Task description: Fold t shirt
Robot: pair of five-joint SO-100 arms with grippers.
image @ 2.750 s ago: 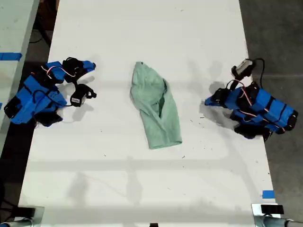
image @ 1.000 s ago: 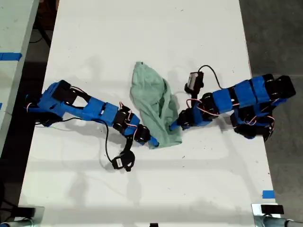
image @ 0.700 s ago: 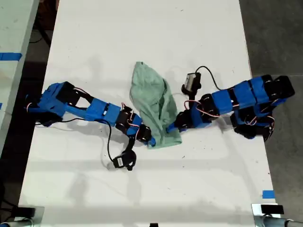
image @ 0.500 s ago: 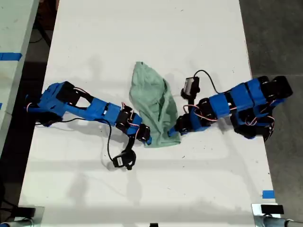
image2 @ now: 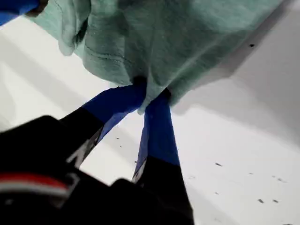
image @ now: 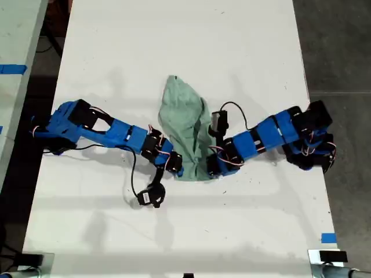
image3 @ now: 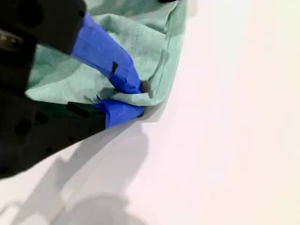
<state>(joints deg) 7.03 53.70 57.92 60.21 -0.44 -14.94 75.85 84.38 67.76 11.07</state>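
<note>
No readable labels or writing anywhere, just a pale green t shirt (image: pixel 186 124) crumpled mid-desk (image: pixel 174 46). My first gripper (image2: pixel 152 97) has its fingers (image2: pixel 158 126) pinched on the shirt's hem. My second gripper (image3: pixel 136 101) is clamped on the hem too; the two bites sit at 5 and 7 o'clock on the shirt.

White table (image: pixel 174 46): long, matte top, running from the near edge to the far edge of the exterior view; scattered small dark specks; soft grey shadows across near half. Dark grey floor (image: pixel 339 46): along the exterior view's right. Blue tape mark (image: pixel 328 238): on the table near the exterior view's lower right corner. Second pale surface (image: pixel 17 35): at the exterior view's left, separated by a dark gap, carrying a blue tape strip (image: pixel 13 69). Lit evenly from overhead.
</note>
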